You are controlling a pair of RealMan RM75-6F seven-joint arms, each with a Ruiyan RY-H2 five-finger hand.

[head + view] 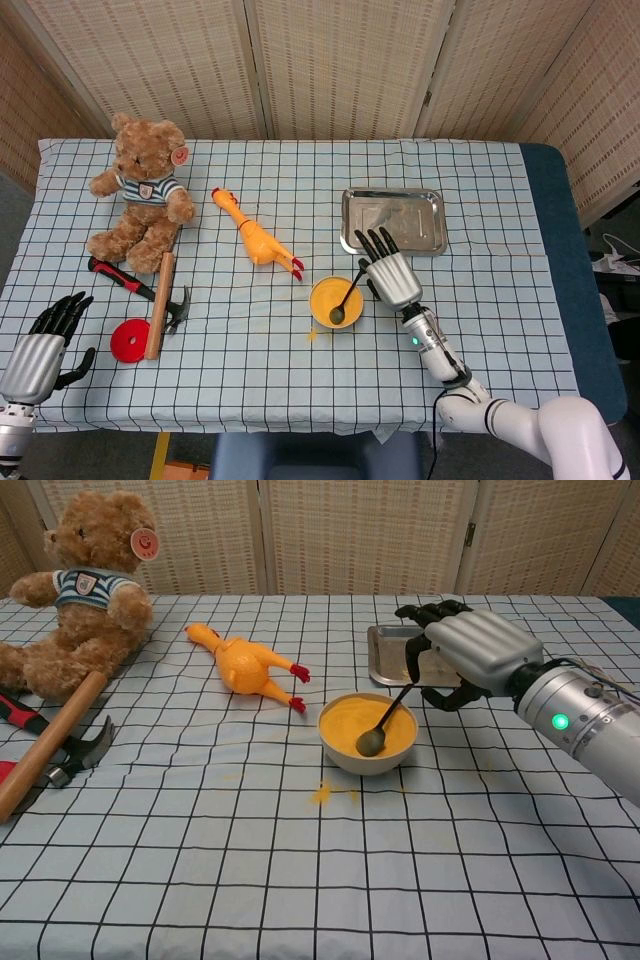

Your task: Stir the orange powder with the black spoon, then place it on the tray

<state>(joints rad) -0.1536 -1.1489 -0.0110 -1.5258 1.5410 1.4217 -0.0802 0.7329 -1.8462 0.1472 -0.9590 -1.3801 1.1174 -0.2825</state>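
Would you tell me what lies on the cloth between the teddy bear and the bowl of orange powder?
The yellow rubber chicken lies between the teddy bear and the bowl, clearest in the head view; the rest is bare checked cloth.
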